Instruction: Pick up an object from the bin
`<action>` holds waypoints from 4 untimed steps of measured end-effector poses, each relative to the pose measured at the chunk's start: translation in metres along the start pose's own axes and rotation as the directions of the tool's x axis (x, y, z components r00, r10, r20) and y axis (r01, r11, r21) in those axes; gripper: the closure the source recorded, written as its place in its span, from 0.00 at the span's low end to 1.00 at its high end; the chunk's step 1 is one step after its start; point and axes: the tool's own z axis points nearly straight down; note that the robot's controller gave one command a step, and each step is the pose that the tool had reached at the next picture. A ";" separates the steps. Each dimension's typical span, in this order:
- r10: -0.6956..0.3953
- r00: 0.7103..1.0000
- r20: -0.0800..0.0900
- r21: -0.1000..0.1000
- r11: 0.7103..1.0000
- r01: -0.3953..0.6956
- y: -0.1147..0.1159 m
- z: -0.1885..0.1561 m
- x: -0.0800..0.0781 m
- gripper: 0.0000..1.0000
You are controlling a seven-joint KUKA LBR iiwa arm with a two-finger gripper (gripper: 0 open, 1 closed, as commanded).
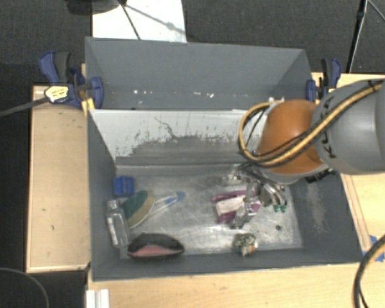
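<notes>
My gripper hangs low in the right half of the bin, under the arm's orange cover. Right at its left side lies a purple and white packet, flat on the bin floor and partly hidden by the gripper. Whether the gripper touches the packet I cannot tell. A small crumpled grey and gold lump lies just in front of the gripper, near the bin's front wall.
At the left of the bin lie a black and pink oval thing, a clear brush with a dark green head, a clear small bottle and a blue block. The arm reaches in over the right wall.
</notes>
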 end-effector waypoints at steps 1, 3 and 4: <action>0.000 1.000 -0.001 0.000 1.000 0.000 -0.001 -0.002 -0.001 0.00; 0.001 1.000 -0.002 0.000 1.000 -0.001 -0.001 -0.020 -0.005 1.00; 0.003 1.000 0.002 0.000 1.000 -0.003 -0.001 -0.090 -0.008 1.00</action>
